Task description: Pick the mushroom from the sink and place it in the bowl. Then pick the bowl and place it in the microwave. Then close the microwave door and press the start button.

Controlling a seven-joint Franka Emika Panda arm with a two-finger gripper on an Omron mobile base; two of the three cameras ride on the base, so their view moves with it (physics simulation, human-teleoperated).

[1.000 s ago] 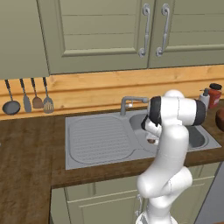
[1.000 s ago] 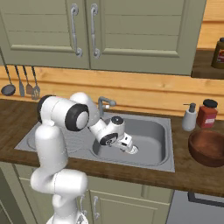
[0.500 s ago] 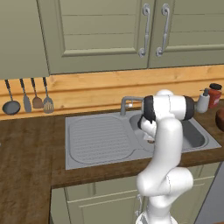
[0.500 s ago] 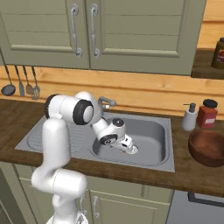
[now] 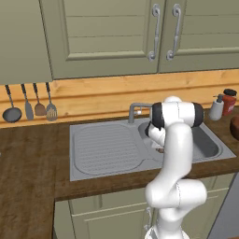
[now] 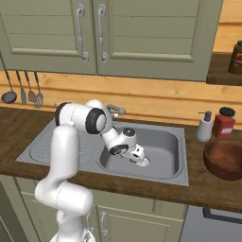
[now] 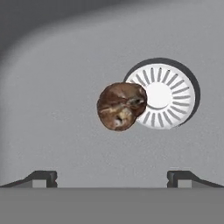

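Mushroom [image 7: 121,106] lies on the sink [image 7: 52,87] floor ahead of the spread, empty jaws, centred between them, overlapping the drain [image 7: 168,94].

The arm [image 5: 175,186] is built of smooth, rounded white segments, glossy and tube-like, joined by dark, nearly black bands at the joints. A bulbous white housing is seen at its lower part, narrowing upward into a curved link. The end effector [image 7: 113,176] is carried on a white hand with a dark ring; its two small fingertips [image 7: 43,176] are dark and blocky.
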